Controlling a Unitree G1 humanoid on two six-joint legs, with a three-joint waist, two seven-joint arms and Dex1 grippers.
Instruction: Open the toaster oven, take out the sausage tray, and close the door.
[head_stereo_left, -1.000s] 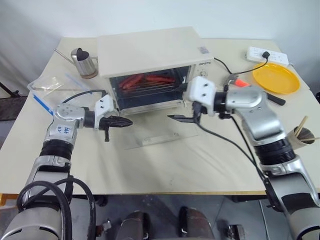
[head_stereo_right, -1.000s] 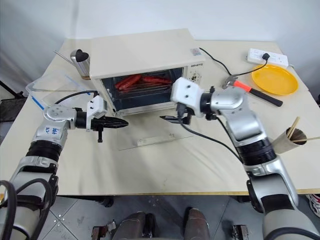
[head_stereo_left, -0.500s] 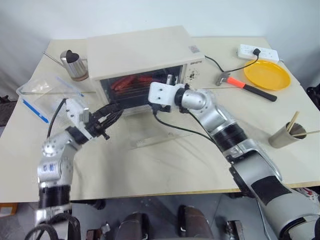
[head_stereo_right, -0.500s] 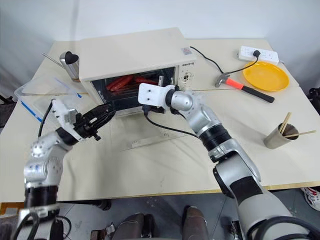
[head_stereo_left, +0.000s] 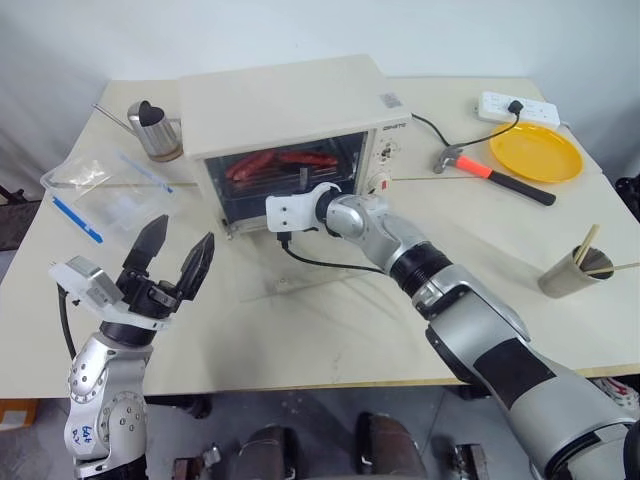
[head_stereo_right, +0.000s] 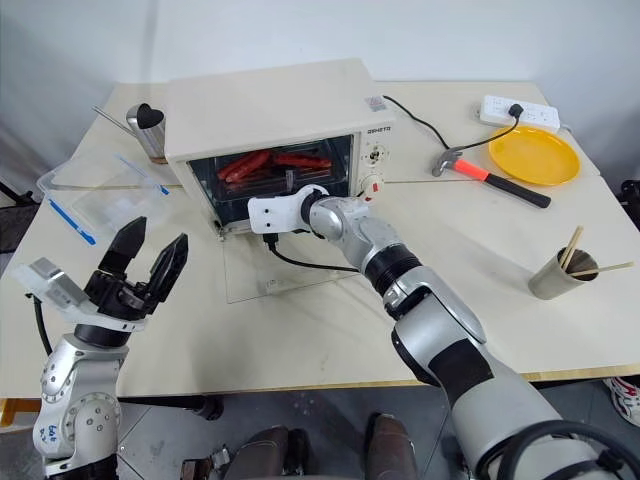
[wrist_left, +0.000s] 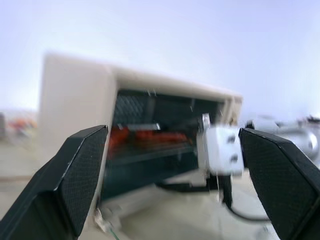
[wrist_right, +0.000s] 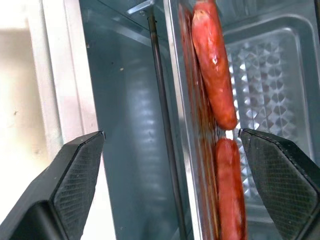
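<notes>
Toaster oven sits at the back of the worktop, its door dropped flat in front of it, glass panel lying on the worktop. Sausage tray inside the oven cavity, red-brown sausages on its ribbed bottom. My right gripper at the oven mouth, fingers spread wide, holding nothing, the tray edge just ahead between them. My left gripper held up off the worktop, well apart from the oven, fingers wide and empty. Hammer and yellow plate to the right.
</notes>
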